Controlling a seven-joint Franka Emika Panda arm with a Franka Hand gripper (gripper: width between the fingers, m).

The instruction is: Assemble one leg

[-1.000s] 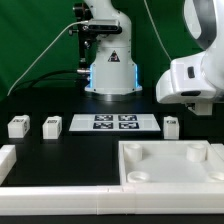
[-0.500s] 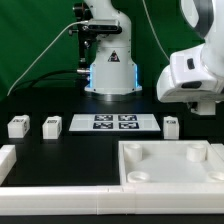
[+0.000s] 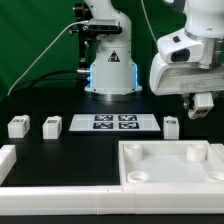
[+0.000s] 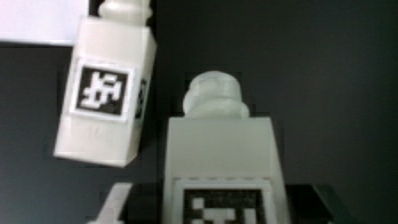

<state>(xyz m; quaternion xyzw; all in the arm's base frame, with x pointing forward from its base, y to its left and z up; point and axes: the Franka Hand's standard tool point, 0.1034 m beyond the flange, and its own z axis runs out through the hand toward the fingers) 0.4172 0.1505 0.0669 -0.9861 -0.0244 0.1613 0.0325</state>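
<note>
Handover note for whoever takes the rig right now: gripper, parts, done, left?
Gripper: shut on the held leg, above the table at the exterior view's right.
Loose on the table: right leg by the marker board, left leg and middle leg.
Tray part: visible sockets hold nothing.
Done: one leg grasped.
Left: seat it in a socket.

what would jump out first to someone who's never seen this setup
The gripper hangs above the table at the exterior view's right, clamping a white tagged leg. Next comes the big white tray-like part in the foreground on that same side, with three more legs and the marker board in a row behind it.
</note>
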